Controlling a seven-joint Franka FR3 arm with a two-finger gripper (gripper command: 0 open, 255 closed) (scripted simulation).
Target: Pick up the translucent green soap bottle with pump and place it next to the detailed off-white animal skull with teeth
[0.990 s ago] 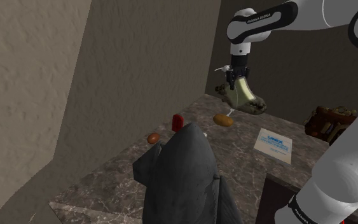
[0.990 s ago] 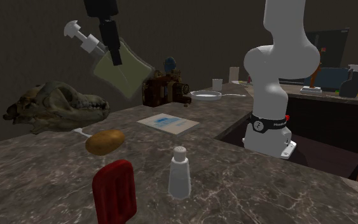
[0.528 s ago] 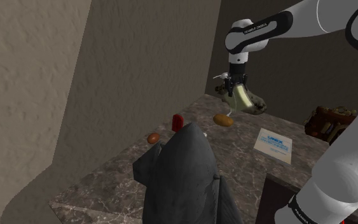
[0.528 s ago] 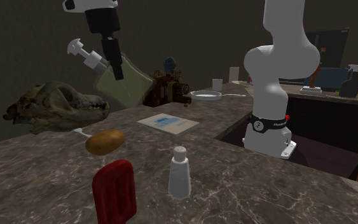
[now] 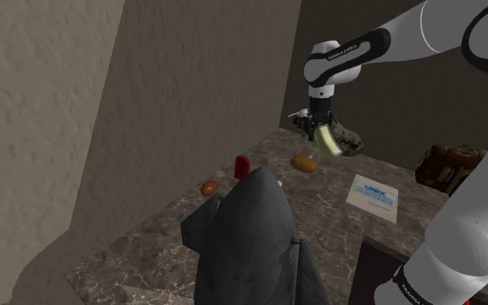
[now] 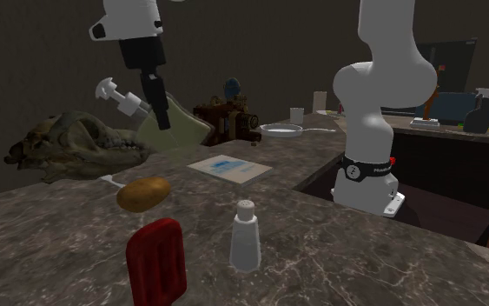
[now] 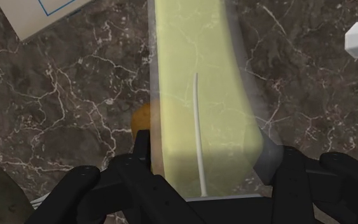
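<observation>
Dark marbled stone makes up the tabletop below your arm. Your black claw is closed around the translucent pale-green soap bottle with a white pump and holds it tilted in the air. The pump points to the second exterior view's left. The bottle hangs just to the right of the off-white toothed animal skull. A brown potato-like lump lies nearer.
</observation>
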